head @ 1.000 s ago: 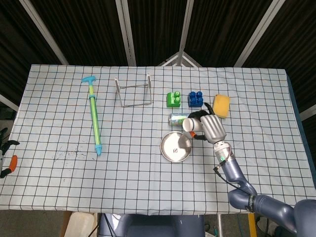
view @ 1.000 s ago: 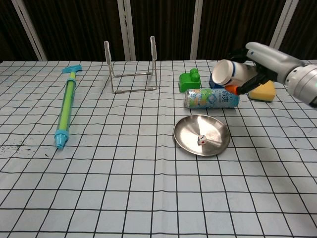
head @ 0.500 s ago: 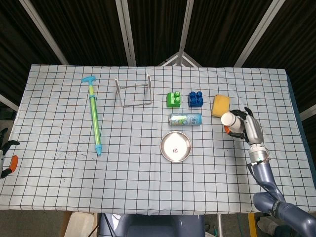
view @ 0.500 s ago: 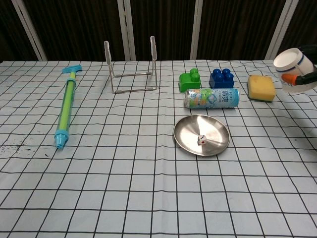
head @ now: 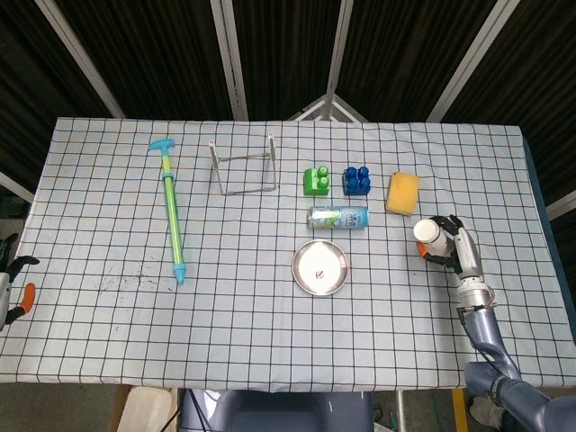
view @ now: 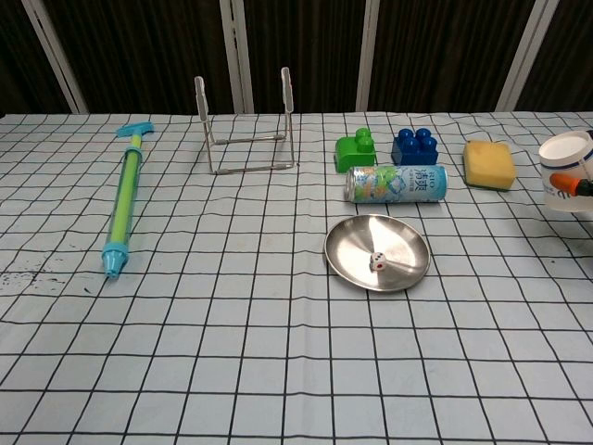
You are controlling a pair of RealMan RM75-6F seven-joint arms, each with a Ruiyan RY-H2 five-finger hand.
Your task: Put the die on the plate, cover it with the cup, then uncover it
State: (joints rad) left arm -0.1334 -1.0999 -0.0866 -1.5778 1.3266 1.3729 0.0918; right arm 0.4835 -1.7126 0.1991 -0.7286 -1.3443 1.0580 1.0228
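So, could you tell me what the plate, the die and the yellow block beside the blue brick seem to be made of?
Plate: looks like polished metal, probably steel; silvery and mirror-like with glare. Die: small white cube with dark pips, likely hard plastic, too small to be sure. Yellow block: looks like sponge foam; matte, with softly rounded edges.

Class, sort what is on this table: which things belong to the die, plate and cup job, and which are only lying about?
Job: die, plate, cup, right robot hand holding the cup.

Lying about: water pump toy, wire rack, green block, blue block, can, sponge.
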